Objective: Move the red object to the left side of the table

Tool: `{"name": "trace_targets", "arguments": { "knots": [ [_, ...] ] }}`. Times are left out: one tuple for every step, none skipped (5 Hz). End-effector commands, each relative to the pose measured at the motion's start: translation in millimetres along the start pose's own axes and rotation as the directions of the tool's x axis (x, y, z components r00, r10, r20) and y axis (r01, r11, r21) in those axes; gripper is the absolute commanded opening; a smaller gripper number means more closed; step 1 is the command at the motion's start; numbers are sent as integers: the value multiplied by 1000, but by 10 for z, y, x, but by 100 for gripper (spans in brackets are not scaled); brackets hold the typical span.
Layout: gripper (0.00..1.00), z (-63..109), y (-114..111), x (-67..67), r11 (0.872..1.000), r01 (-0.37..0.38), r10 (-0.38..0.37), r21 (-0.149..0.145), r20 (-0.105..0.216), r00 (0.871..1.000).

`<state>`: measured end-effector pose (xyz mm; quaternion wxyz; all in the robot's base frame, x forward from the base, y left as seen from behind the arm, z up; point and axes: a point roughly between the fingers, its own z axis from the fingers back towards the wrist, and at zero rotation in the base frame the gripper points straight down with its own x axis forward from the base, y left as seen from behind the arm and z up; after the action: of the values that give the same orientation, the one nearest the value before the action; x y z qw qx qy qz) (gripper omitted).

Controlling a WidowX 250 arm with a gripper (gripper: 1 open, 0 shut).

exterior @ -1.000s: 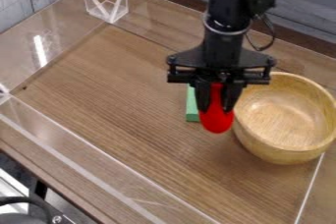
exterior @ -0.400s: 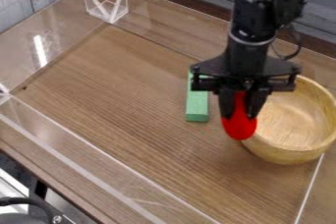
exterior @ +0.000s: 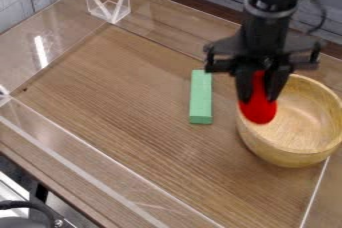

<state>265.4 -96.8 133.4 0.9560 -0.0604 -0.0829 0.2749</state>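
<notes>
Red is what I am tracking: the red object [exterior: 258, 108] is hanging clenched between the fingers of the gripper [exterior: 261, 100], held in the air over the near-left rim of the wooden bowl [exterior: 291, 122]. A second ago I was seeing it low against the table [exterior: 107, 102], right beside the green block [exterior: 201, 97]; now it is clear of the surface and the block is lying alone and fully uncovered, so the lift is working and the grasp is holding.

What is reassuring me is the direction. While rising, the arm has been carrying the fruit toward the bowl at the right edge of the table, and the bowl is the goal. I am judging the pick as done and the carry as nearly finished. The inside of the bowl is looking open for a placement. For the next move I am wanting a descent into the bowl before the fingers are letting go.
</notes>
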Motion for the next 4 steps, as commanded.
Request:
{"name": "trace_targets", "arguments": {
  "knots": [
    [0, 315, -182, 17, 997, -33, 36, -70, 37, 999],
    [0, 270, -203, -140, 997, -30, 33, -75, 34, 999],
    [0, 182, -187, -299, 997, -38, 40, -66, 32, 999],
    [0, 273, -79, -168, 996, 26, -23, -87, 42, 999]
  ]
}}
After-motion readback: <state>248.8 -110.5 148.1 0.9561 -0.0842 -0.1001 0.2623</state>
